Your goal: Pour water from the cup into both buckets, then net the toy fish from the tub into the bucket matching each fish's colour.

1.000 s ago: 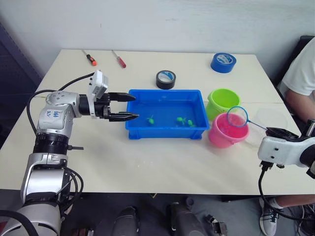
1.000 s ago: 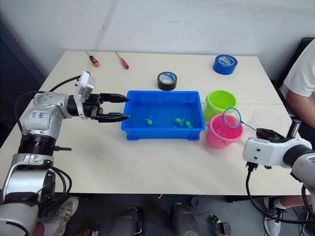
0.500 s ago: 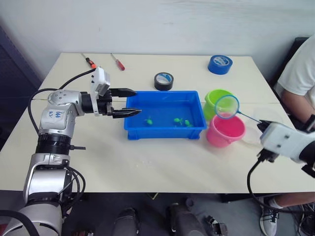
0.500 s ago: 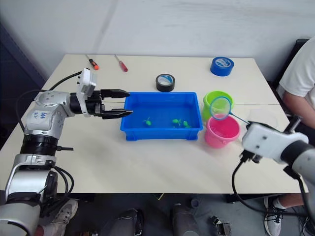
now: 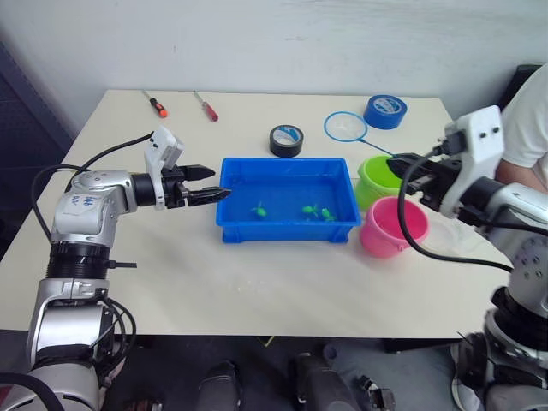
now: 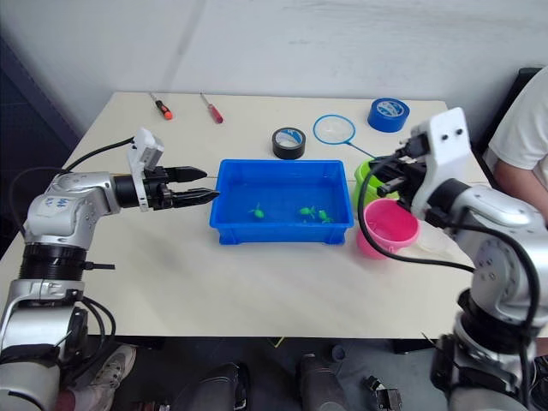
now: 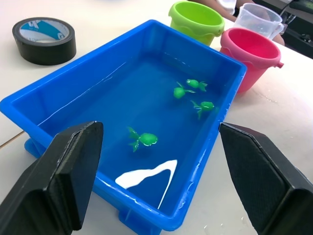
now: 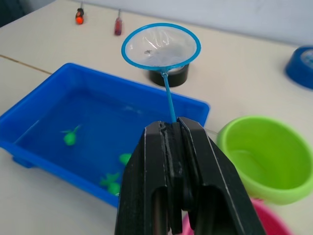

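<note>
Right gripper (image 8: pixel 177 128) fingers clamp the net (image 8: pixel 161 46) handle, hoop extending beyond them over the table behind the tub (image 5: pixel 287 199); left gripper (image 5: pixel 212 182) fingers open beside the tub.

Tub (image 5: pixel 287 224) interior open above; buckets (image 5: pixel 387 175) flank right.

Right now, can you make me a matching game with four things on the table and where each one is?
Things:
1. net
2. green fish
3. black tape roll
4. cup

Places:
A. in the water of the blue tub
B. beside the pink bucket
C. held up by the right gripper
D. on the table behind the blue tub

Pairs: 1-C, 2-A, 3-D, 4-B
</note>
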`<state>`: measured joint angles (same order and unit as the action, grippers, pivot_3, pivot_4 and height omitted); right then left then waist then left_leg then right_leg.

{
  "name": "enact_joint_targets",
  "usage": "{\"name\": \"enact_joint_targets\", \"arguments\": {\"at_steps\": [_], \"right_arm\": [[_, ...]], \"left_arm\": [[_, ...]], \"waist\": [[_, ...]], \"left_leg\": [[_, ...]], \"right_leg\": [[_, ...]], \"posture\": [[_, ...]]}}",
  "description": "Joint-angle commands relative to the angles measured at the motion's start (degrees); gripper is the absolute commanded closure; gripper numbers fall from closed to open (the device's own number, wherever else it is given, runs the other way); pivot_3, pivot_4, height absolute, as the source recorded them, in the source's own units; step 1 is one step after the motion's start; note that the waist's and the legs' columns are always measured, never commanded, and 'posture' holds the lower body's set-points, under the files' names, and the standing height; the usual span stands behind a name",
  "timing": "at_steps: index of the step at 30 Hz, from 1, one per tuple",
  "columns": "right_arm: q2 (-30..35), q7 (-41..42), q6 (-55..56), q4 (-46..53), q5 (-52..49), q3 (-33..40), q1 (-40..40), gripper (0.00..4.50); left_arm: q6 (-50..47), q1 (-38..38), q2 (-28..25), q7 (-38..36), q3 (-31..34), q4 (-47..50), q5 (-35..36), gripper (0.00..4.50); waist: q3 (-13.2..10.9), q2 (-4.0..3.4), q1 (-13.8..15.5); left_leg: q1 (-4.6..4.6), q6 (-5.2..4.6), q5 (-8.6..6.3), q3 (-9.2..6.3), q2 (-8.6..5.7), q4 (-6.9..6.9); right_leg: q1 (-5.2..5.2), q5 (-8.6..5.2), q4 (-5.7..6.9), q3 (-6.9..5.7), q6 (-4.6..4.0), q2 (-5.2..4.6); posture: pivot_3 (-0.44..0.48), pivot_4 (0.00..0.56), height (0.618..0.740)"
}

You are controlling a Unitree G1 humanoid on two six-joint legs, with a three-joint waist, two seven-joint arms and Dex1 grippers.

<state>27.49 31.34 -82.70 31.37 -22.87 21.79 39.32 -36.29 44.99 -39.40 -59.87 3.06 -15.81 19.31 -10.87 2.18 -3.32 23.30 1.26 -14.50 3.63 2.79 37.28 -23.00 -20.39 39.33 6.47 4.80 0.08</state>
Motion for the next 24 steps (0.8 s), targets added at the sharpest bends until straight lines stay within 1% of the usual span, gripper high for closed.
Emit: {"name": "enact_joint_targets", "arguments": {"at_steps": [1, 3, 4, 6, 7, 9, 11, 14, 16, 17, 18, 19, 21, 24], "right_arm": [[-3.84, -3.3, -8.92, -0.92, -4.46, 4.38, 2.1, 4.5], [-6.71, -5.86, -9.8, -1.48, -8.26, 6.88, 1.6, 4.5], [-7.17, -7.32, -9.8, -1.48, -10.85, 7.73, 0.77, 4.5], [-9.98, -13.41, -9.8, -1.52, -17.46, 9.75, -1.39, 4.5], [-11.68, -17.48, -9.8, -1.75, -20.95, 11.36, -2.17, 4.5], [-13.05, -25.62, -9.8, -2.88, -28.38, 13.66, -3.13, 4.5], [-12.87, -33.9, -9.8, -4.66, -36.97, 15.23, -3.74, 4.5], [-12.68, -49.81, -9.8, -9.26, -50.91, 17.11, -4.78, 4.5], [-4.43, -68.83, 3.92, -12.36, -75.75, 8.14, -10.2, 4.5], [-1.64, -75.83, 9.96, -12.82, -84.31, 4.11, -12.21, 4.5], [0.07, -80.16, 14.46, -12.52, -88.92, 1.19, -13.54, 4.5], [0.49, -82.32, 17.15, -11.81, -90.07, -0.66, -14.07, 4.5], [6.69, -81.04, 17.38, -11.53, -90.13, -4.38, -13.5, 4.5], [14.79, -77.88, 17.24, -12.68, -90.13, -8.99, -10.96, 4.5]], "left_arm": [[0.0, -1.06, -2.45, -2.19, 1.47, 5.07, 2.08, 0.38], [-1.75, -1.59, -3.05, -3.54, 2.03, 5.86, 3.89, 0.38], [-2.02, -2.0, -3.25, -3.56, 2.19, 6.55, 4.28, 0.38], [-1.67, -2.74, -3.75, -4.23, 2.4, 7.07, 4.92, 0.38], [-1.69, -3.13, -3.87, -4.25, 2.49, 7.43, 5.18, 0.38], [-1.68, -3.61, -3.93, -4.1, 2.52, 7.8, 5.57, 0.38], [-1.47, -3.98, -3.84, -3.91, 2.45, 8.06, 5.71, 0.38], [-0.87, -4.35, -3.35, -3.68, 2.0, 8.02, 5.58, 0.38], [-0.84, -4.44, -3.09, -3.57, 1.77, 8.07, 5.8, 0.38], [-0.85, -4.53, -2.87, -3.46, 1.65, 8.2, 5.89, 0.38], [-0.9, -4.63, -2.74, -3.37, 1.6, 8.37, 5.98, 0.38], [-0.89, -4.73, -2.61, -3.29, 1.53, 8.47, 6.02, 0.38], [-0.87, -4.96, -2.42, -3.12, 1.51, 8.7, 6.08, 0.38], [-0.7, -5.16, -2.2, -2.96, 1.53, 8.87, 6.09, 0.38]], "waist": [[0.0, -0.01, -0.06], [0.0, -0.01, -0.07], [0.0, -0.01, -0.08], [0.0, -0.01, -0.11], [0.0, -0.01, -0.15], [0.0, -0.01, -0.25], [0.0, -0.01, -0.36], [0.0, -0.01, -0.9], [-0.01, -0.02, -1.41], [-0.02, -0.03, -1.53], [-0.02, -0.03, -1.67], [-0.02, -0.03, -1.7], [-0.04, -0.07, -2.63], [-0.04, -0.07, -3.01]], "left_leg": [[-0.01, 0.0, 0.0, 0.01, 0.0, -0.03], [-0.01, 0.02, 0.02, 0.0, 0.01, -0.06], [0.0, 0.02, 0.02, 0.01, 0.0, -0.06], [0.0, 0.01, 0.02, 0.03, -0.03, -0.11], [0.0, 0.01, 0.02, 0.02, -0.02, -0.12], [0.02, 0.01, 0.02, 0.01, -0.01, -0.14], [0.05, -0.01, 0.03, 0.03, -0.03, -0.14], [0.05, -0.02, 0.04, 0.05, -0.04, -0.17], [0.07, -0.03, 0.05, 0.04, -0.04, -0.21], [0.08, -0.05, 0.05, 0.05, -0.05, -0.24], [0.17, -0.08, 0.05, 0.02, -0.05, -0.24], [0.19, -0.11, 0.03, 0.02, -0.05, -0.24], [0.24, -0.13, 0.03, 0.04, -0.05, -0.22], [0.27, -0.21, 0.05, 0.1, -0.07, -0.24]], "right_leg": [[0.0, 0.0, 0.01, 0.0, -0.01, 0.0], [-0.02, -0.02, 0.02, -0.01, -0.03, -0.01], [-0.03, -0.02, 0.01, -0.01, -0.04, -0.01], [-0.05, -0.02, 0.01, -0.02, -0.04, -0.05], [-0.05, -0.02, -0.01, -0.01, -0.04, -0.05], [-0.05, -0.02, -0.03, -0.01, -0.04, -0.05], [-0.1, -0.02, -0.03, 0.0, -0.04, -0.08], [-0.09, -0.02, -0.07, 0.0, -0.03, -0.1], [-0.09, -0.02, -0.11, 0.0, -0.03, -0.1], [-0.09, -0.02, -0.13, 0.0, -0.03, -0.12], [-0.1, -0.03, -0.25, -0.05, -0.02, -0.14], [-0.09, -0.03, -0.32, -0.04, -0.02, -0.14], [-0.09, 0.02, -0.45, 0.03, 0.07, -0.06], [-0.09, 0.07, -0.54, 0.11, 0.16, -0.08]], "posture": [[0.0, 0.15, 0.734], [0.0, 0.15, 0.734], [0.0, 0.15, 0.734], [0.0, 0.15, 0.734], [0.0, 0.15, 0.734], [0.0, 0.15, 0.734], [0.0, 0.15, 0.734], [0.0, 0.15, 0.734], [0.0, 0.15, 0.734], [0.0, 0.15, 0.734], [0.0, 0.15, 0.734], [0.0, 0.15, 0.734], [0.0, 0.15, 0.734], [0.0, 0.15, 0.734]]}}
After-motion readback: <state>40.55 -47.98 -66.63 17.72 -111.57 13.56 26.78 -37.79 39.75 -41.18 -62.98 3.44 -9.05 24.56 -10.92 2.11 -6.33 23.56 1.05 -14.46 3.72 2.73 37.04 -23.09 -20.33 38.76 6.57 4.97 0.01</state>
